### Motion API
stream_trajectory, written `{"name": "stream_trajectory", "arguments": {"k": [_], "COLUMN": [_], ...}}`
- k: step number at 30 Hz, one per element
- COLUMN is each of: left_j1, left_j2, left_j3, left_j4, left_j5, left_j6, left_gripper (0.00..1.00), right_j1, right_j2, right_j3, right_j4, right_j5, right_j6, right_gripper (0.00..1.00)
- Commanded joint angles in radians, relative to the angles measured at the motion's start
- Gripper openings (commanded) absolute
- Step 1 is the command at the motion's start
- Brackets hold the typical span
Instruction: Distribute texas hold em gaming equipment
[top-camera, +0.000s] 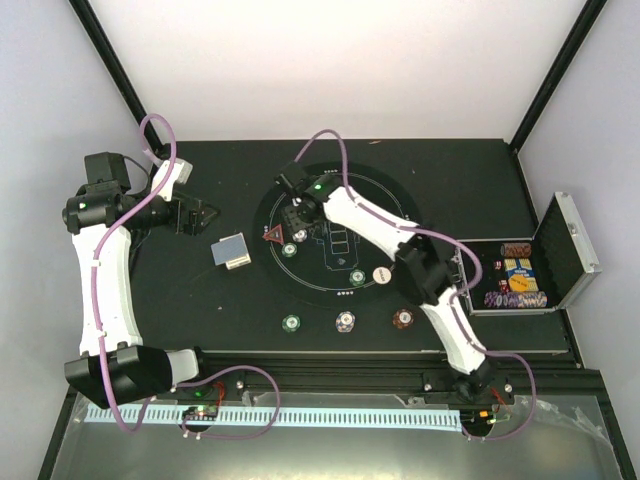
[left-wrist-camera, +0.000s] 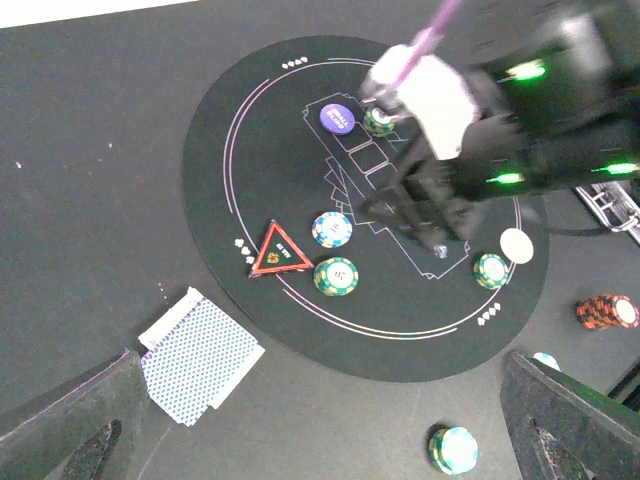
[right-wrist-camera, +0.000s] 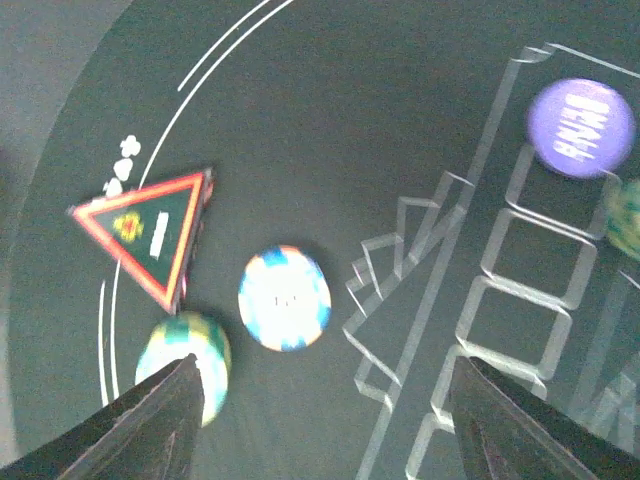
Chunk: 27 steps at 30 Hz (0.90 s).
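Top view: I look from high behind arm bases, near straight down, whole table (top-camera: 180, 300) in frame. Left wrist: I sit off left, mid-height, facing right across round mat (left-wrist-camera: 280, 130). Right wrist: very close above mat, blurred. All three share red triangle (right-wrist-camera: 150, 235); both wrist views share blue-white chip (right-wrist-camera: 284, 298) beside it.

The round mat (left-wrist-camera: 290, 180) is black with thin white and pink lines. The triangle (right-wrist-camera: 150, 235) has a red border around a dark centre with a yellow mark. The pale chip (right-wrist-camera: 284, 298) is white with blue and orange edge stripes, the green chip (right-wrist-camera: 185, 362) is striped green and white, the disc (right-wrist-camera: 580, 128) is purple with white lettering, and the cards (left-wrist-camera: 200, 357) show blue-grey criss-cross backs.
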Motion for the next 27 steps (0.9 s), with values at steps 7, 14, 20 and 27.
{"name": "stream_trajectory", "arguments": {"k": [7, 14, 20, 27], "left_j1": [0.007, 0.007, 0.007, 0.007], "left_j2": [-0.028, -0.029, -0.035, -0.035], "left_j3": [0.026, 0.024, 0.022, 0.020], "left_j4": [0.007, 0.011, 0.012, 0.018], "left_j5": [0.031, 0.047, 0.056, 0.068], "left_j6": [-0.010, -0.019, -0.022, -0.035], "left_gripper": [0.99, 0.99, 0.99, 0.99], "right_j1": [0.120, 0.230, 0.269, 0.319], "right_j2": [-0.619, -0.783, -0.825, -0.769], "right_j3": [-0.778, -1.049, -1.184, -1.204], "right_j4": [0.174, 0.195, 0.261, 0.297], "right_j5": [0.056, 0.049, -0.002, -0.042], "right_j6": [0.124, 0.250, 0.307, 0.316], "right_gripper": [0.78, 0.84, 0.85, 0.80]}}
